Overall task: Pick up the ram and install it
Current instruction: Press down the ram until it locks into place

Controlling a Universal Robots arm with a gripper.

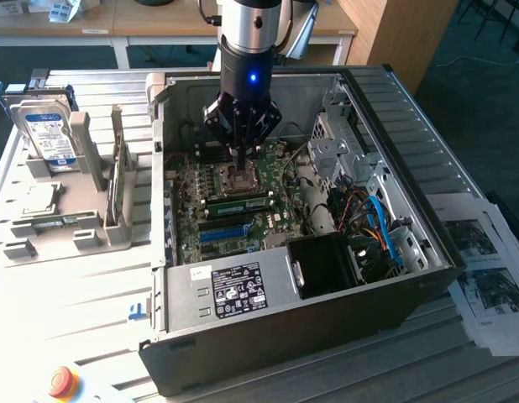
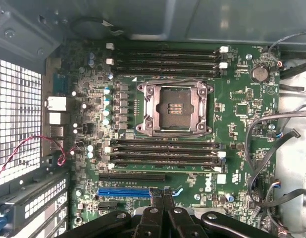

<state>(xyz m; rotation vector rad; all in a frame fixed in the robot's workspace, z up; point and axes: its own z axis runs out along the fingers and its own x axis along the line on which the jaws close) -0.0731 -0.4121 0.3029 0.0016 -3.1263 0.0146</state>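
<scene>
**Fingers shut over the board, ram in a slot just beside**

You have the gripper (image 1: 240,159) inside the open case (image 1: 243,290), its fingers (image 2: 161,198) pressed together and empty. They hang above the socket (image 1: 240,178). The ram (image 1: 238,202) lies just beside the socket, toward the case's labelled wall, its long axis along the black slots (image 2: 163,153). It looks seated in one, though latching can't be judged. Cables (image 1: 373,218) crowd the exterior view's right. The case rests on the slatted tabletop (image 1: 75,294).
</scene>
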